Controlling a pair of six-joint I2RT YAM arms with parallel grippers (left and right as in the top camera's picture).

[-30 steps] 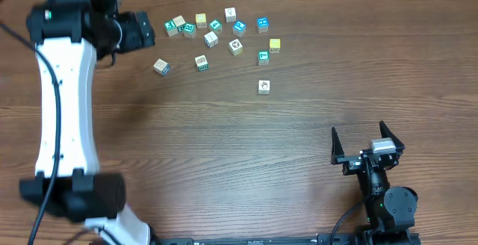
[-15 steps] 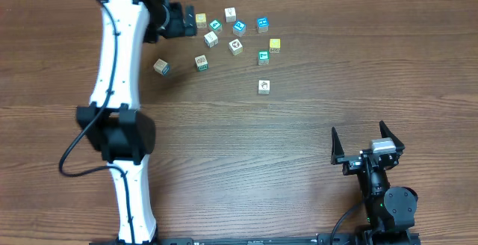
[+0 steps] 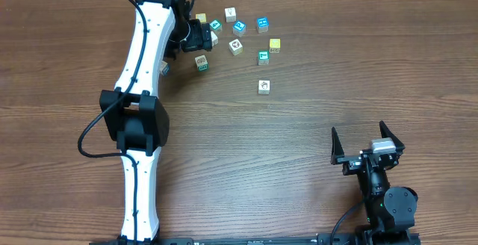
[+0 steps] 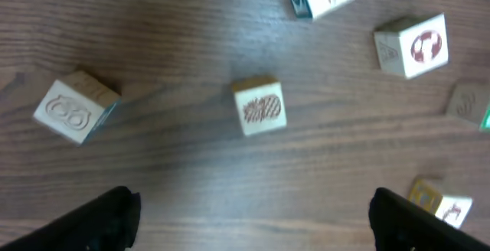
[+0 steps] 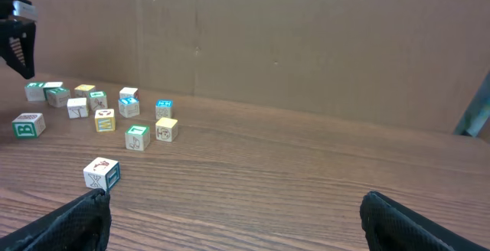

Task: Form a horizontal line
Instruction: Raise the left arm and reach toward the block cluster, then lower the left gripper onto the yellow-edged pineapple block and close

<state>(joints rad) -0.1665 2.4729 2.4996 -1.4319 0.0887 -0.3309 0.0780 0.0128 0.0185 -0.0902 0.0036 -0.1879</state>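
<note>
Step in hand: picking a first cube. Horizontal line: none formed; picture cubes [image 3: 236, 46] lie loose at the tabletop's [image 3: 261, 163] far side. Left pincer [image 4: 251, 205]: spread, hovering by a striped-face cube [image 4: 259, 106]. Right pincer [image 3: 358, 134]: spread, empty, near side. Next move likely needs a square descent astride that cube.

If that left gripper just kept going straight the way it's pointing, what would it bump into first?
Probably the small pale cube with a hatched picture on top, lying almost centred ahead of the open left gripper in its wrist view; depth is hard to judge.
</note>
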